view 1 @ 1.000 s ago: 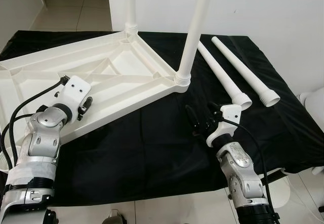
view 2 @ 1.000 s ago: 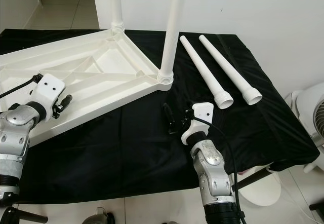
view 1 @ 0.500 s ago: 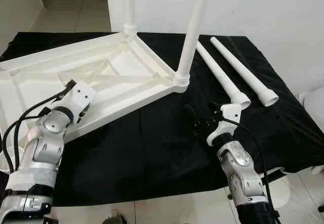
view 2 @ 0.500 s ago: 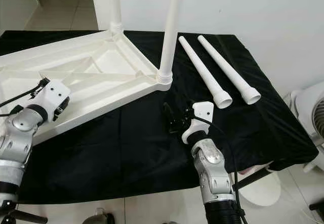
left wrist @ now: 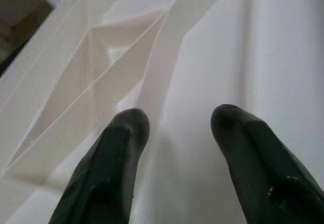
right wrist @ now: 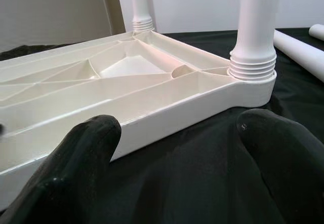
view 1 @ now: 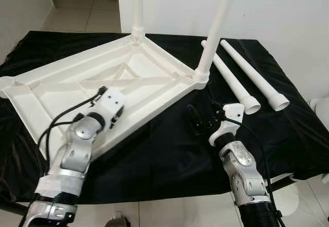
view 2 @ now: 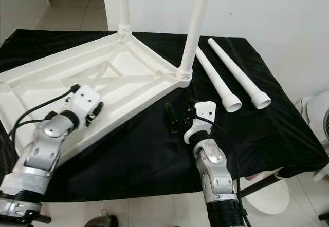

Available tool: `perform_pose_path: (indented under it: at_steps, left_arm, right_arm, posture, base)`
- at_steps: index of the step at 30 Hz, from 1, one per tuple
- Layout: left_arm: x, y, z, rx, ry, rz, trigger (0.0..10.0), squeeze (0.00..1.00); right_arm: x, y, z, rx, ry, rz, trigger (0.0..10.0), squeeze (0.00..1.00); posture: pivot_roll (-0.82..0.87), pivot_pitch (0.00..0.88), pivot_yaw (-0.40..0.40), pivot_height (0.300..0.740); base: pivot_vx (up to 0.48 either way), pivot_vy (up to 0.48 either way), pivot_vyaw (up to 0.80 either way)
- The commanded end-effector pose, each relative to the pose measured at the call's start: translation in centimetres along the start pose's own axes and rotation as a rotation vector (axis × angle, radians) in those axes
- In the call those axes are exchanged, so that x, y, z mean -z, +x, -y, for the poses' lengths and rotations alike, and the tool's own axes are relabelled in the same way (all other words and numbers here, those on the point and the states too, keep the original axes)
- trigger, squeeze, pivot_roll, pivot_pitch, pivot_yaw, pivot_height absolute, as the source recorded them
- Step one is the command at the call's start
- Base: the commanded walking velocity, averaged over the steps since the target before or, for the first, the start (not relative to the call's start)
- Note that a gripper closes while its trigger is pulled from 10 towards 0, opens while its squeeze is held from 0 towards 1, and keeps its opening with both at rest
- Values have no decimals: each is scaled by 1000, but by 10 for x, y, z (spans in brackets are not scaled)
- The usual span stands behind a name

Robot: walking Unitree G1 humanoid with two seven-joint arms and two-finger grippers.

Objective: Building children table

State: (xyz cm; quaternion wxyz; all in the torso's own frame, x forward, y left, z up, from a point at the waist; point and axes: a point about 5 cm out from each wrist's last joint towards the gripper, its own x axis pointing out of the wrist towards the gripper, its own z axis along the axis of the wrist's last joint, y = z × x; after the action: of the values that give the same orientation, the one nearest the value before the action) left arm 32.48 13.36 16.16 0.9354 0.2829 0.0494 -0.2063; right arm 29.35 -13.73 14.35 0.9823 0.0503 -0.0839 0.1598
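Note:
The white plastic tabletop (view 1: 61,88) lies upside down on the black cloth. Two white legs stand screwed into its far corner (view 1: 138,11) and right corner (view 1: 215,32). Two loose legs (view 1: 232,80) (view 1: 255,74) lie side by side on the cloth to the right. My left gripper (view 1: 116,118) is open, its fingers (left wrist: 109,163) spread just over the ribbed underside by the near rim. My right gripper (view 1: 198,121) is open above the cloth, pointing at the corner socket (right wrist: 252,67), with nothing between its fingers (right wrist: 76,168).
The black cloth (view 1: 164,160) covers a table that ends close in front of me and at the right. A white wall (view 1: 288,6) stands behind. Tiled floor (view 1: 87,1) lies at the far left, and a white round object (view 2: 316,114) sits at the right.
My left arm has swung rightward along the tabletop's near rim, closer to the middle. The right gripper has stayed in place. The camera has shifted slightly.

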Motion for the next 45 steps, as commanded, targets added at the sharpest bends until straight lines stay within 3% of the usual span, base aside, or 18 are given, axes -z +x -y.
perform_pose_path:
  at_steps: [1,7,12,16,21,27,37,45]
  left_arm:
    - [-1,3,19,170,-20,-3,10000,0]
    - [-16,12,34,191,-65,44,10000,0]
    - [-21,14,21,183,-117,65,10000,0]
    - [-18,3,4,208,-128,83,10000,0]
    - [-10,-13,-4,259,-149,73,10000,0]
    - [12,-35,5,349,-132,11,10000,0]
    - [13,-51,15,444,-136,7,10000,0]
    - [13,-60,8,449,-170,10,10000,0]
  right_arm:
    - [1,0,3,16,-1,2,10000,0]
    - [1,1,3,29,6,11,10000,0]
    - [0,3,2,31,9,16,10000,0]
    - [0,2,3,28,6,14,10000,0]
    - [1,2,4,27,3,12,10000,0]
    - [4,1,3,1,-17,-9,10000,0]
    - [18,-8,6,-52,-70,-95,10000,0]
    - [20,-9,4,-68,-76,-100,10000,0]
  posture:
    - [79,69,-36,740]
    - [72,68,-33,740]
    - [72,69,-36,740]
    - [77,69,-38,740]
    - [84,67,-39,740]
    - [102,65,-51,740]
    - [105,55,-64,740]
    - [111,52,-64,740]
  base:
    - [0,0,0]
    - [0,0,0]
    - [0,0,0]
    - [0,0,0]
    - [0,0,0]
    - [0,0,0]
    - [0,0,0]
    - [0,0,0]
